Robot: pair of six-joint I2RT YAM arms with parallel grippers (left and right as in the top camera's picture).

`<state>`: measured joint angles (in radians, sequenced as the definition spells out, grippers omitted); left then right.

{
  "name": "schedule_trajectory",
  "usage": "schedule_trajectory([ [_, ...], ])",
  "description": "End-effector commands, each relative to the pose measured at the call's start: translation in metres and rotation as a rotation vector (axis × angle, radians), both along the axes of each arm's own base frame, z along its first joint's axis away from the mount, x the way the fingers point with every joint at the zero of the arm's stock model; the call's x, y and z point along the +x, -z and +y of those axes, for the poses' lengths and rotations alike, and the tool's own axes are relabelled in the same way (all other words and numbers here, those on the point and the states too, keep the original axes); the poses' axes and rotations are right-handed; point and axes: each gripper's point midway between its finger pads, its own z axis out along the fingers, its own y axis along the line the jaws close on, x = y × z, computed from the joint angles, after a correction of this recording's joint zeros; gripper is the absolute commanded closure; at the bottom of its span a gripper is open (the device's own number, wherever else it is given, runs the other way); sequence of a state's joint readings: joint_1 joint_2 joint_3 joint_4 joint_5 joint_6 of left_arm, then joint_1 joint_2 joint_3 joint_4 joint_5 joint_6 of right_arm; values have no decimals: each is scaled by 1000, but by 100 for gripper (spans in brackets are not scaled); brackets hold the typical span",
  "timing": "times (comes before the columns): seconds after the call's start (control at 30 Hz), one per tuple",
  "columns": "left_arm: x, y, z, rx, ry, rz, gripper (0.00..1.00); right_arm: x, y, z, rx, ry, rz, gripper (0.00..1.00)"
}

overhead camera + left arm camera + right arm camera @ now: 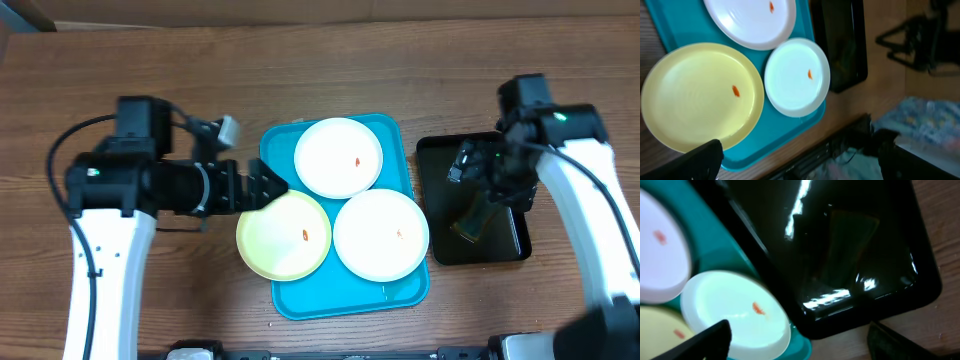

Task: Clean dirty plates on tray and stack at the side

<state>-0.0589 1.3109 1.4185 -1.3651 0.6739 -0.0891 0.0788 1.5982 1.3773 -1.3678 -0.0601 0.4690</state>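
Observation:
The turquoise tray (340, 295) holds three plates, each with a red-orange speck. These are a white plate at the back (338, 157), a white plate at the front right (381, 235) and a yellow-green plate at the front left (283, 236). My left gripper (270, 185) is open and empty, hovering at the tray's left rim high above the yellow-green plate (700, 95); its fingers (797, 157) are wide apart. My right gripper (488, 188) is open and empty above the black tray; its fingers (802, 340) are wide apart.
A black tray (435, 160) stands right of the turquoise tray, with an olive sponge-like pad (473, 222) lying in it, also seen in the right wrist view (847, 235). Bare wooden table lies left of and behind the trays.

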Motion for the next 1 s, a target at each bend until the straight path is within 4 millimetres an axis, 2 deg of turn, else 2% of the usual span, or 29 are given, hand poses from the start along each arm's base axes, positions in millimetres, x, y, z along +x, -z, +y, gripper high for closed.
schedule_trajectory([
  [0.0,-12,-12,-13,103,112,-143,0,-9,38,-18,-76,81,110,17],
  [0.03,-15,-15,-17,155,136,-197,0,-13,55,-22,-78,96,149,23],
  [0.17,-20,-29,-19,253,144,-341,0,-24,92,-38,-76,158,209,33],
  [0.23,-21,-40,-19,272,142,-416,0,-29,109,-44,-50,195,215,42],
  [0.4,-19,-59,-22,258,129,-521,0,-22,137,-31,114,160,128,50],
  [0.43,-18,-60,-22,257,128,-526,0,-20,140,-28,133,154,109,56],
  [0.47,-17,-60,-23,256,127,-527,0,-19,143,-28,134,153,97,70],
  [0.5,-17,-59,-23,257,128,-524,0,-18,144,-30,122,152,93,93],
  [0.53,-16,-58,-23,258,129,-521,0,-17,143,-33,108,152,89,96],
  [0.6,-15,-57,-23,259,130,-516,0,-12,137,-36,91,151,74,96],
  [0.7,-15,-56,-24,260,130,-513,0,3,116,-37,89,108,8,96],
  [0.73,-15,-56,-24,260,130,-513,0,6,107,-37,87,90,-17,92],
  [0.83,-15,-56,-24,260,131,-513,0,10,87,-38,77,64,-63,59],
  [0.9,-14,-56,-24,260,131,-511,0,5,80,-40,62,65,-67,49],
  [0.97,-14,-55,-24,261,131,-510,0,2,80,-42,47,67,-56,48],
])
